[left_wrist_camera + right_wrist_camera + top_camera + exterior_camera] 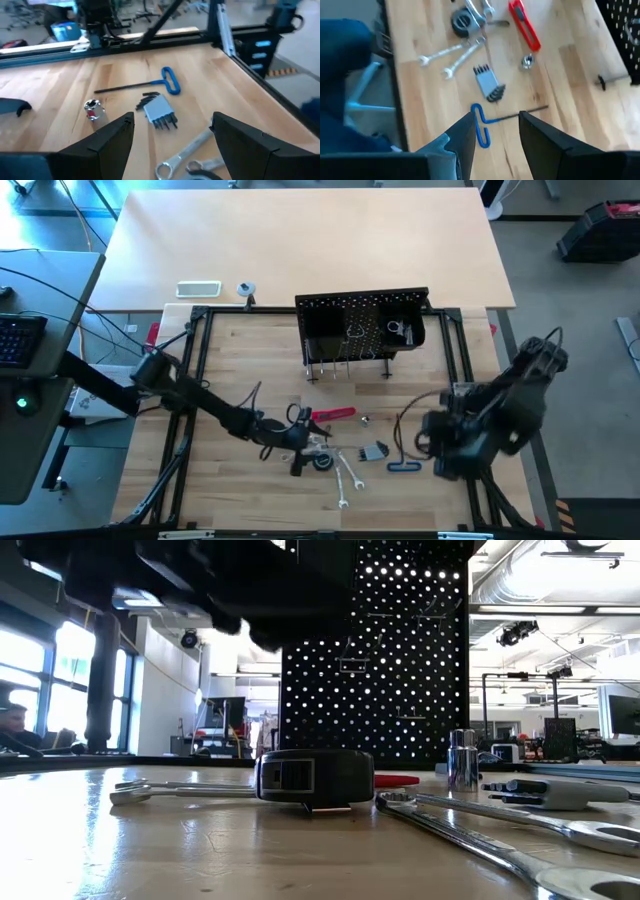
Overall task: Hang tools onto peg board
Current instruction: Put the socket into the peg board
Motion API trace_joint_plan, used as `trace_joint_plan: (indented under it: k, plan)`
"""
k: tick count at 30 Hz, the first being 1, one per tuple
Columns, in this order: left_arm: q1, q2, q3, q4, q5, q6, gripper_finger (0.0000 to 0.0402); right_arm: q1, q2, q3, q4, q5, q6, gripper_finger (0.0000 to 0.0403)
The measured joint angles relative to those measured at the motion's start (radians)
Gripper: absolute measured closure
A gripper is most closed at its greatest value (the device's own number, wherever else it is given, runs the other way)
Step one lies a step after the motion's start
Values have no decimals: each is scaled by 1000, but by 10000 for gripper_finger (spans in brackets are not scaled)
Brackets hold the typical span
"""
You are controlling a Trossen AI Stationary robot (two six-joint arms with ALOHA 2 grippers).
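Left gripper point(312, 452) low over the tool pile mid-bench, fingers point(107, 137) spread wide, nothing held. Right gripper point(495, 125) above the blue-handled key point(482, 122), fingers apart, empty. Wrenches point(345, 472) and red-handled tool point(335, 415) lie flat; peg board point(362, 320) stands behind them.

The left arm stretches low across the tabletop point(250, 350) toward its middle, its left gripper point(172, 137) held wide open with nothing between the fingers. The right arm sits folded at the right side, its right gripper point(496, 131) parted and empty.
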Motion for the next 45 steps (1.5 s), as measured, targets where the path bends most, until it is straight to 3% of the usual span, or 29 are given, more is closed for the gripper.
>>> trace_joint_plan:
  k: [8, 14, 18, 25, 33, 38, 41, 45]
  plan:
    - [41, 142, 10, 156, -58, -46, 143, 115, 0, -416, 455, 169, 114, 258]
    - [72, 230, 112, 164, -44, -22, 143, 126, 0, -703, 845, 285, 133, 258]
    - [100, 300, 185, 155, -48, -28, 143, 126, 0, -819, 1027, 337, 134, 258]
    - [167, 411, 262, 143, -55, -155, 143, 151, 0, -879, 1081, 356, 175, 258]
    - [218, 511, 379, 143, 38, -208, 143, 177, 0, -879, 1078, 390, 180, 258]
    - [219, 532, 468, 24, 19, -205, 146, 191, 0, -879, 1090, 416, 180, 258]
    - [219, 534, 490, -25, 9, -185, 166, 198, 0, -879, 1096, 428, 180, 258]
    - [217, 533, 491, -29, 5, -182, 227, 207, 0, -879, 1098, 450, 184, 258]
